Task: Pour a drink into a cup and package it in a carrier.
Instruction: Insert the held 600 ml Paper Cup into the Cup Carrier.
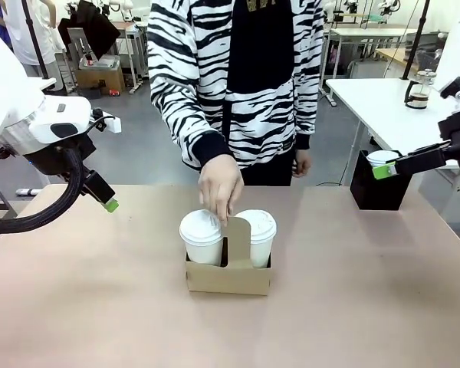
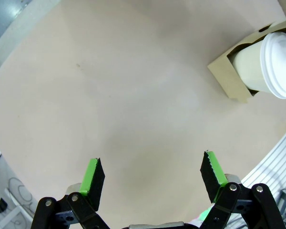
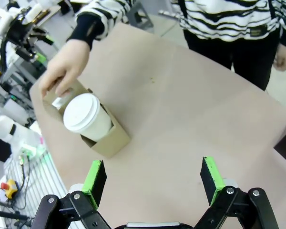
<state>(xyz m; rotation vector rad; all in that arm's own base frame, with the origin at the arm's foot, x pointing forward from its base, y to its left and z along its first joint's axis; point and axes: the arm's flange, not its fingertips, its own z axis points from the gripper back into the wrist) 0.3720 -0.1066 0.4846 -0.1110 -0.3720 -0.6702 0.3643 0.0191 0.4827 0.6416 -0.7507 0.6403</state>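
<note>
Two lidded cups, one on the left (image 1: 202,238) and one on the right (image 1: 256,236), stand in the slots of the carrier (image 1: 228,276) at mid-table (image 1: 100,307), either side of its upright handle tab. Behind them a person's hand (image 1: 220,186) reaches down and pinches the top of that tab. Both arms are drawn back to the table's sides, well apart from the carrier: the left gripper (image 2: 152,176) and right gripper (image 3: 152,179) each have fingers spread wide, holding nothing.
</note>
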